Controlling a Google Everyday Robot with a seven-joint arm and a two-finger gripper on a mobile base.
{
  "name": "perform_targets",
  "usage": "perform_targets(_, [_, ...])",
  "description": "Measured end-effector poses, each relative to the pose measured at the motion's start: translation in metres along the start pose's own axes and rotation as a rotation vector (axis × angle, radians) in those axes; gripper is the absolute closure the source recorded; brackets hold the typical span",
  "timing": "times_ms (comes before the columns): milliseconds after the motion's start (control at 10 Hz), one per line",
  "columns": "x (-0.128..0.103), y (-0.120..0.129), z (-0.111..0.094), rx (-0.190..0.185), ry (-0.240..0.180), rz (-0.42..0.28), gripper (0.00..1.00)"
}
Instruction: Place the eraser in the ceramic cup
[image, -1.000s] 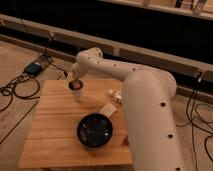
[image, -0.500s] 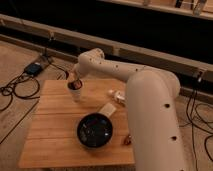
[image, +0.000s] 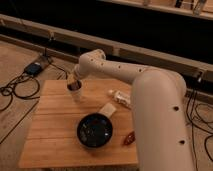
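The small white ceramic cup (image: 76, 95) stands upright on the back left part of the wooden table (image: 50, 125). My gripper (image: 73, 85) hangs directly above the cup's mouth, pointing down and almost touching its rim. A small dark patch shows at the gripper's tip just over the cup; I cannot tell whether it is the eraser or part of the gripper. No eraser lies in plain sight on the table.
A wide dark bowl (image: 94, 131) sits at the table's middle front. A pale beige block (image: 106, 110) lies behind it. A glossy red piece (image: 129, 138) lies near the right front edge. A pale tube-like thing (image: 120, 97) lies at the back right. Cables and a blue box (image: 35, 68) lie on the floor at left.
The gripper has stayed over the cup, with only a slight shift of the arm. The cup has moved slightly to the left.
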Motion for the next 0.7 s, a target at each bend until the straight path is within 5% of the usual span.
perform_targets(700, [0.002, 0.002, -0.02, 0.0, -0.003, 0.009, 0.2])
